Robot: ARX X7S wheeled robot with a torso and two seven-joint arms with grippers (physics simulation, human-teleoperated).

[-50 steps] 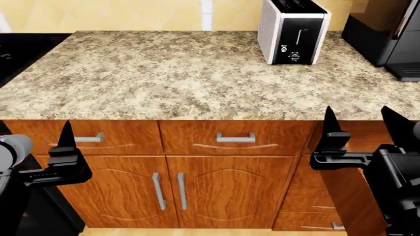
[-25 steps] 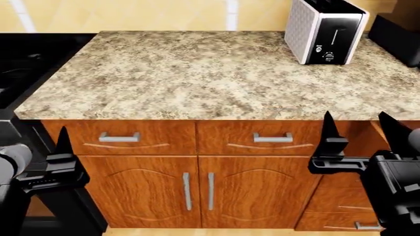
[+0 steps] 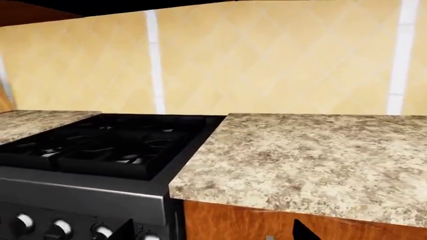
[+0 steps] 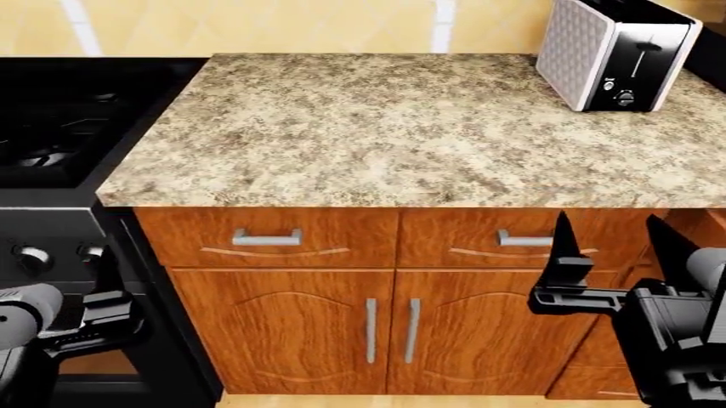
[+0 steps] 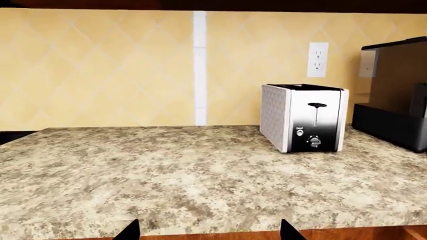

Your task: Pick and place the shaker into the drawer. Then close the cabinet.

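Observation:
The shaker is not in view. The cabinet [image 4: 375, 323] is orange-brown wood with silver bar handles under a speckled granite top [image 4: 386, 127]. Of the drawer, only a slanted wooden edge [image 4: 694, 223] shows behind my right gripper [image 4: 616, 251]. That gripper hangs open and empty in front of the cabinet's right part, below the counter edge. My left gripper [image 4: 108, 280] is low at the left, in front of the black stove [image 4: 57, 127], and also open and empty. In the wrist views the left gripper [image 3: 213, 232] and the right gripper [image 5: 209, 231] show spread tips with nothing between them.
A white and black toaster [image 4: 613, 51] stands at the back right of the counter. A black appliance [image 5: 393, 115] sits beyond it by a wall outlet [image 5: 317, 59]. The stove's knobs [image 3: 60, 227] face me at the left. A yellow tiled wall runs behind.
The view has swung left: the counter and toaster slid to the right in the picture and the stove came into view. Both grippers stayed open and sit a little lower.

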